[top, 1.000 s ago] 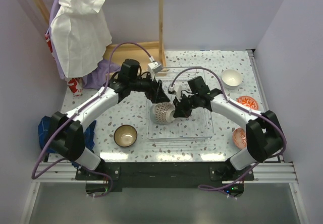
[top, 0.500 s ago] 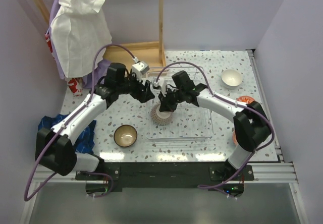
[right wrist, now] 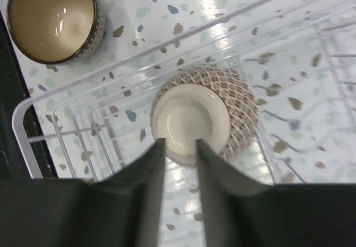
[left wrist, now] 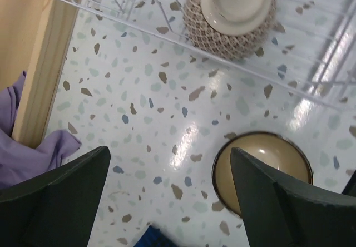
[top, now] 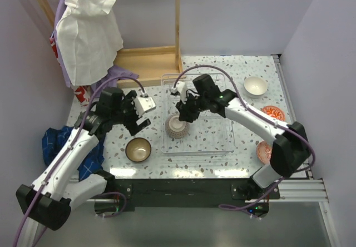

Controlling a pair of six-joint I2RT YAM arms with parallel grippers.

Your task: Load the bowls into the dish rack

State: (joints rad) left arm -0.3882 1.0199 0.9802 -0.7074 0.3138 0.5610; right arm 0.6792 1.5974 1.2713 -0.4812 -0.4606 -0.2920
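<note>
A patterned bowl sits upside down inside the wire dish rack, at its left side. My right gripper hovers just above the bowl's pale foot; its jaws stand a narrow gap apart, and it holds nothing. My left gripper is wide open and empty above the table, left of the rack. A tan bowl stands upright on the table below it, under the right finger. The patterned bowl and rack wires show at the top of the left wrist view.
A white bowl, a red patterned dish and an orange bowl lie right of the rack. A wooden frame stands behind, with white cloth and purple cloth at back left. A blue cloth lies at left.
The patterned bowl went from lying on its side between both grippers to resting upside down in the rack. My left arm pulled back to the left; my right gripper stays over the bowl.
</note>
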